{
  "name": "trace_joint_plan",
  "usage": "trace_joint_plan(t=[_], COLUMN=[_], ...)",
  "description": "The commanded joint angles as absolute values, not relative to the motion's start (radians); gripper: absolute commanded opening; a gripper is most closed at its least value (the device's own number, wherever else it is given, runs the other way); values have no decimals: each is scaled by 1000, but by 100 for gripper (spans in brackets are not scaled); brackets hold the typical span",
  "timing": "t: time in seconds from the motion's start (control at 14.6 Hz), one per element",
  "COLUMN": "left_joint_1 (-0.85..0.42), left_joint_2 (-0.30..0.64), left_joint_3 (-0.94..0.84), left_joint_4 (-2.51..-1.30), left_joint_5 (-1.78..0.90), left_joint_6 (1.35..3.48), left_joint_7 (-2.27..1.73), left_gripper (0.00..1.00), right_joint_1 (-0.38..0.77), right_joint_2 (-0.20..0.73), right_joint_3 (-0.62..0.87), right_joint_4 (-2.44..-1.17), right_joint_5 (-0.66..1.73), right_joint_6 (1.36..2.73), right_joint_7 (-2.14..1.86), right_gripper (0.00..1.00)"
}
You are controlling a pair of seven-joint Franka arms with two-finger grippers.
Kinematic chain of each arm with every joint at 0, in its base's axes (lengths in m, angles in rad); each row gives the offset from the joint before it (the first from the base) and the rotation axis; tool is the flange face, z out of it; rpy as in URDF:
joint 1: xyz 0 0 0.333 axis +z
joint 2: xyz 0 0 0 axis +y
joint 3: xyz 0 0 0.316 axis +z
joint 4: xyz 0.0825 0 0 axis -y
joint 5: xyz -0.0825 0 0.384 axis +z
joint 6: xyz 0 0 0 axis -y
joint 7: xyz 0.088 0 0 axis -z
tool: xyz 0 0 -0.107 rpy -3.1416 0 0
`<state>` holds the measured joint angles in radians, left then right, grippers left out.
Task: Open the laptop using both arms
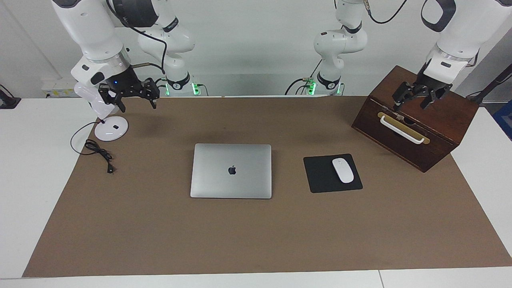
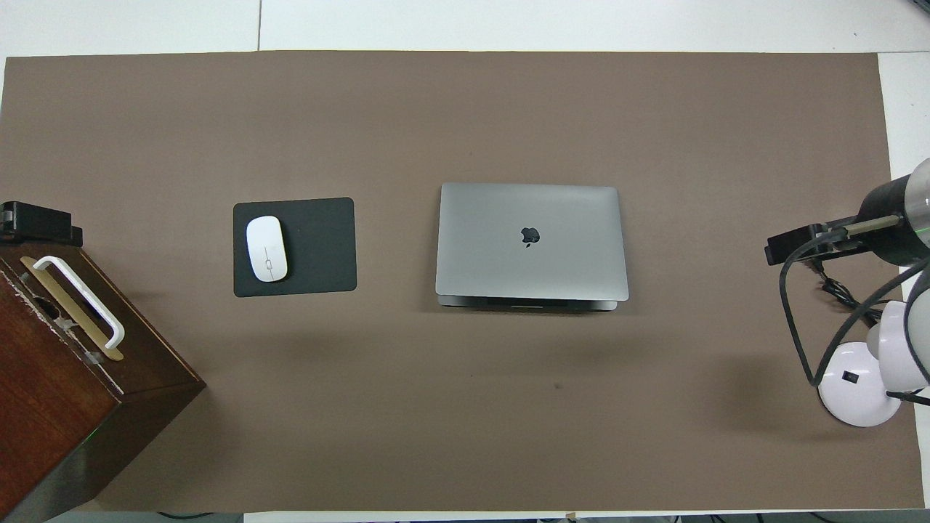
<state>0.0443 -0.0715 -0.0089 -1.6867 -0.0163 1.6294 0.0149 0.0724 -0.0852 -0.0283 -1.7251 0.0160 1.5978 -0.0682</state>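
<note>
The laptop lies with its lid slightly open in the middle of the brown mat on the bench.

A white mouse sits on a black mouse pad beside the laptop, toward the left arm's end. The left gripper hangs over a wooden box with a white handle, its fingers spread apart. The right gripper hangs over the mat near a white lamp base, its fingers spread apart too. Both hold nothing.
</note>
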Motion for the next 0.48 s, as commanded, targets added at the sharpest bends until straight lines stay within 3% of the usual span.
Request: trace_joint_plan(t=[0.0,0.41], left_joint_1=[38,40], left_joint_2=[-80,-80], left_joint_3=[-8,-6], left_joint_4=[-1698,-1697], left_joint_5=[-8,-8], left_joint_6=[1644,1629], left_joint_7=[11,18], left_gripper=[100,100], right_joint_1=[67,66], right_joint_2=[-114,-114], right_joint_3=[-23,-23], right_joint_4=[-1761,-1761], right_joint_5=[-2,-3], right_joint_6=[1629,1628], right_joint_7=[-89,-90], right_gripper=[100,100])
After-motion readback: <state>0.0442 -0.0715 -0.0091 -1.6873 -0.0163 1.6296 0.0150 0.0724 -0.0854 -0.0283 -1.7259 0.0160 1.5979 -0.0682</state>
